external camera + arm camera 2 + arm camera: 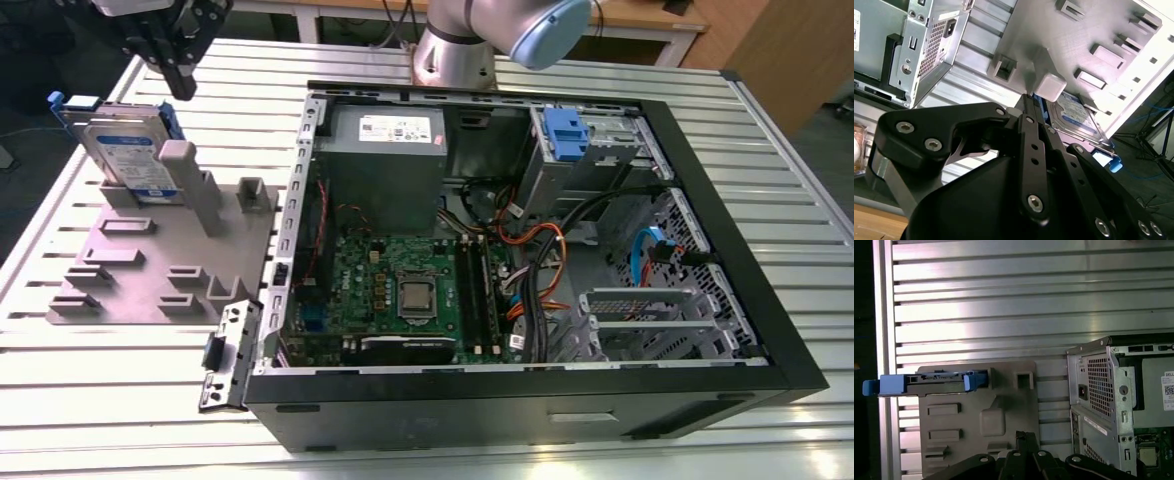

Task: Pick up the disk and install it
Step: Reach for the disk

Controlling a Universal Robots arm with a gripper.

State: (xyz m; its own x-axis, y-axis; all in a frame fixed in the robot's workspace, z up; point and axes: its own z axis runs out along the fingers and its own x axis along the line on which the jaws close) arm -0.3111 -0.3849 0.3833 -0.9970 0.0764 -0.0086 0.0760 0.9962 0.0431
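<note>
the disk (127,150) stands on edge in the grey holder (147,270) on the counter (107,400). the end effector (183,88) hovers close above it, fingers pressed together, holding nothing. descending like that, it would likely strike the disk's top edge and knock it over.

Recorded the disk (127,150) standing on edge in a grey fixture (147,270) at the exterior view's left, the gripper (179,86) near its top edge, apart, and an open computer case (534,395) alongside on the slatted table (787,170).

Robotics lab bench, slatted aluminium table (781,150), opened computer case (534,402), grey fixture plate (134,272)
</note>
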